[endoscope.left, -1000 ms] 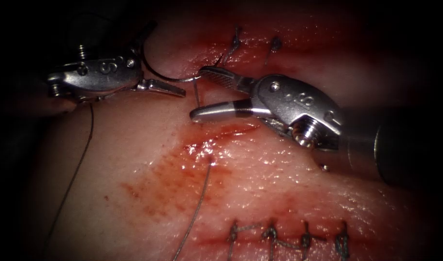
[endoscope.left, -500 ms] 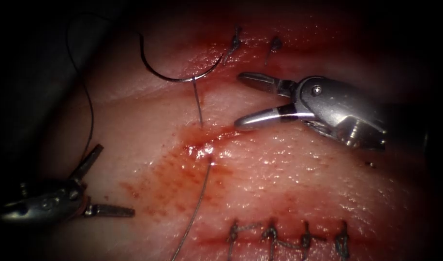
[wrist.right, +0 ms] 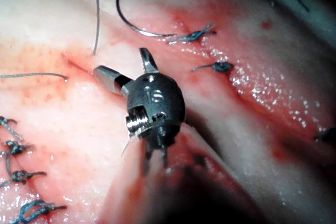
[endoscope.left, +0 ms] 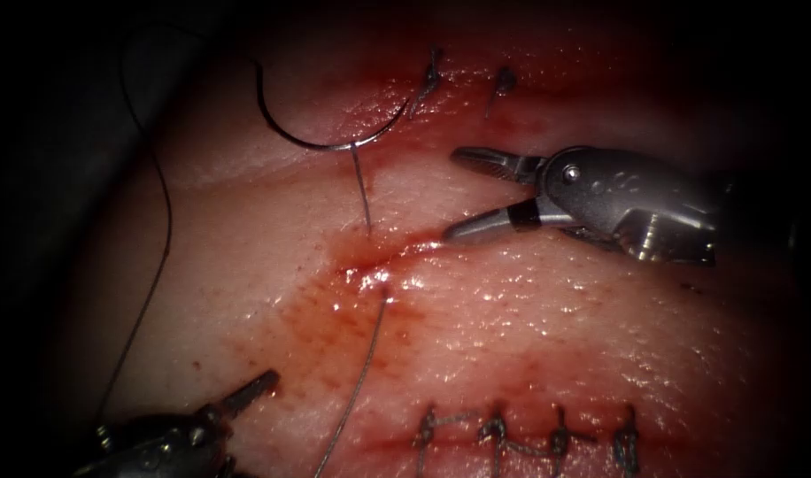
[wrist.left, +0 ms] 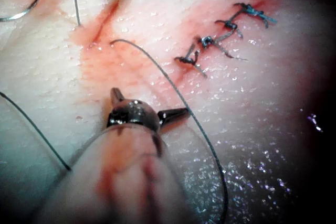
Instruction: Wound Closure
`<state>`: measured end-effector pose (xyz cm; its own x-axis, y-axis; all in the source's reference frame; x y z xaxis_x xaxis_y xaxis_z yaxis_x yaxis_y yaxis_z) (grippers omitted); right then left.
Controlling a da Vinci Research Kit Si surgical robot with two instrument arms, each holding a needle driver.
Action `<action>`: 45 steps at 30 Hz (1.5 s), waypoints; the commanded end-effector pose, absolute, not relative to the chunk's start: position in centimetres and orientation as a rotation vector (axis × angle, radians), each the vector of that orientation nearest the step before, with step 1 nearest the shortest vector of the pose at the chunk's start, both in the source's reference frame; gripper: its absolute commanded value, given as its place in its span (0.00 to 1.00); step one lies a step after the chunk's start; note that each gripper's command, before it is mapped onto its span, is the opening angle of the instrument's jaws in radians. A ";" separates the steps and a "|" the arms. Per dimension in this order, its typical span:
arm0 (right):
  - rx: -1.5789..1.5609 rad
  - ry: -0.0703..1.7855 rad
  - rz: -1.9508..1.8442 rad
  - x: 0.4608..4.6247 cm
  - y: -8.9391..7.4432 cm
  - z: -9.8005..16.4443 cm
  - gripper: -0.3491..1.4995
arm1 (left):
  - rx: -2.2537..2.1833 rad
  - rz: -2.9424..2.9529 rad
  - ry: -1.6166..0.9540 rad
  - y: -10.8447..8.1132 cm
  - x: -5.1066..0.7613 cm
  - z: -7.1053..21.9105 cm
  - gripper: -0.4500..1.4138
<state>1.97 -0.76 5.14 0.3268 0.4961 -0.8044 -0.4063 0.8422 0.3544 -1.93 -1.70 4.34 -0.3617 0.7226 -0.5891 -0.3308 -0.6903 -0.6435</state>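
Both tools empty, needle free.

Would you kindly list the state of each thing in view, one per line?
Left end effector: open, holding nothing.
Right end effector: open, holding nothing, by the cut's right end.
Needle: free of both tools, lying on the tissue above the cut.
Thread: enters the tissue at the cut; slack.
Finished stitches: tied.

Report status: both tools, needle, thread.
Left tool open, empty. Right tool open, empty, at the cut. Needle free on tissue, thread through the cut.
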 end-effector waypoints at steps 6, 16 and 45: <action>0.092 1.092 0.593 2.07 -0.8 5.2 0.75 | -1.236 2.032 -0.534 -1.6 -1.91 4.2 0.82; 0.091 1.077 0.584 2.13 -0.9 5.2 0.72 | -1.285 2.009 -0.564 -1.8 -2.07 4.1 0.81; 0.119 1.159 0.239 2.21 -1.2 4.7 0.64 | -1.415 2.083 -0.429 -1.2 -2.12 4.1 0.00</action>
<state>2.13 -1.18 4.67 0.3830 0.2359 -0.8931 -0.1190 0.9714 0.2056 -2.06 -1.11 3.99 -0.2710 0.6185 -0.7376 -0.2823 -0.7836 -0.5534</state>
